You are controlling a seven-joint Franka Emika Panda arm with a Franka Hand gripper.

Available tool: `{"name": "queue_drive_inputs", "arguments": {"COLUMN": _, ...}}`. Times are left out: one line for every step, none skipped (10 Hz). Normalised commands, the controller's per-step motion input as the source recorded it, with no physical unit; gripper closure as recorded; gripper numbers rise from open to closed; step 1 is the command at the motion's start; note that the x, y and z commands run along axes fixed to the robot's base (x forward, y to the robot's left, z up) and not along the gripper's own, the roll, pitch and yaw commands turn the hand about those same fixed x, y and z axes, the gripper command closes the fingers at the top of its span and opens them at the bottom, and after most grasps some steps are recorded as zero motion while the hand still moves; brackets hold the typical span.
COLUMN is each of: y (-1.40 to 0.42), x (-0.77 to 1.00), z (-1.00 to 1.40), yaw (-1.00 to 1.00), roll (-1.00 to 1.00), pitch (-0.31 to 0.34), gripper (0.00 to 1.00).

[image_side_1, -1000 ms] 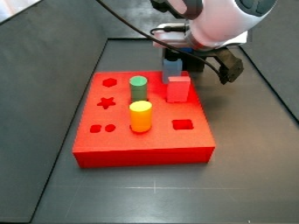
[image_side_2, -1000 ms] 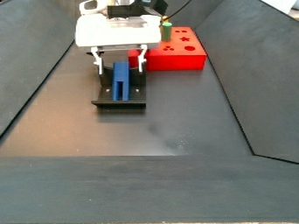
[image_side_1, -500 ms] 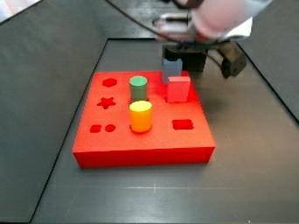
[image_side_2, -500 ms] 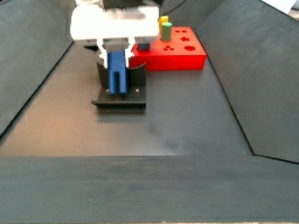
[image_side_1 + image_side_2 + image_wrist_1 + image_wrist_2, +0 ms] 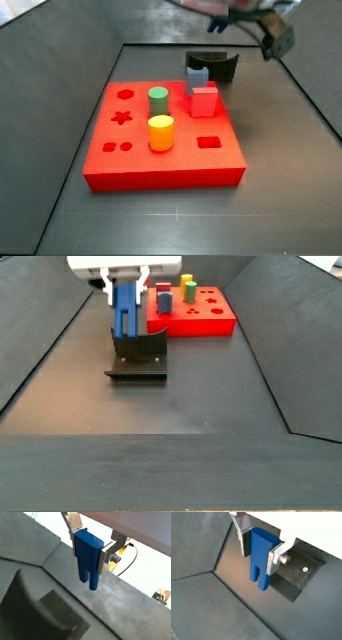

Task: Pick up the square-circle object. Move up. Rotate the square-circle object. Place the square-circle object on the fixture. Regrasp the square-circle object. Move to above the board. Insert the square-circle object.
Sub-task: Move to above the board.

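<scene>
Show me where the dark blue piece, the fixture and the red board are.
Square-circle object [image 5: 124,311], a side view: middle of its blue body, held in the pincer [image 5: 124,296] above the fixture.
Fixture [image 5: 138,364], a side view: its dark base plate.
Board [image 5: 214,165], a side view: bare red top surface.

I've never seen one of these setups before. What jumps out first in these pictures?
The small dark blue blocky piece with two prongs catches the eye first: the gripper holds it between its jaws, prongs hanging down, in the air above the dark angled fixture. Next comes the big flat red board, lying on the dark floor with green, yellow and red pegs standing in it.
</scene>
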Motion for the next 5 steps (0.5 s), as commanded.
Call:
{"name": "queue_drive_inputs", "arguments": {"y": 0.07, "x": 0.03, "z": 1.0, "yaw": 0.02, "roll": -0.05, "pitch": 0.182, "gripper": 1.0}}
{"name": "queue_drive_inputs", "arguments": {"y": 0.06, "x": 0.03, "z": 1.0, "yaw": 0.05, "roll": -0.06, "pitch": 0.174, "gripper": 1.0}}
{"name": "queue_drive_inputs", "arguments": {"y": 0.06, "x": 0.03, "z": 1.0, "yaw": 0.08, "roll": -0.06, "pitch": 0.166, "gripper": 1.0}}
{"name": "queue_drive_inputs", "arguments": {"y": 0.06, "x": 0.03, "z": 1.0, "yaw": 0.1, "roll": -0.06, "pitch": 0.159, "gripper": 1.0}}
{"name": "queue_drive_inputs", "arguments": {"y": 0.05, "x": 0.04, "z": 1.0, "yaw": 0.12, "roll": -0.05, "pitch": 0.145, "gripper": 1.0}}
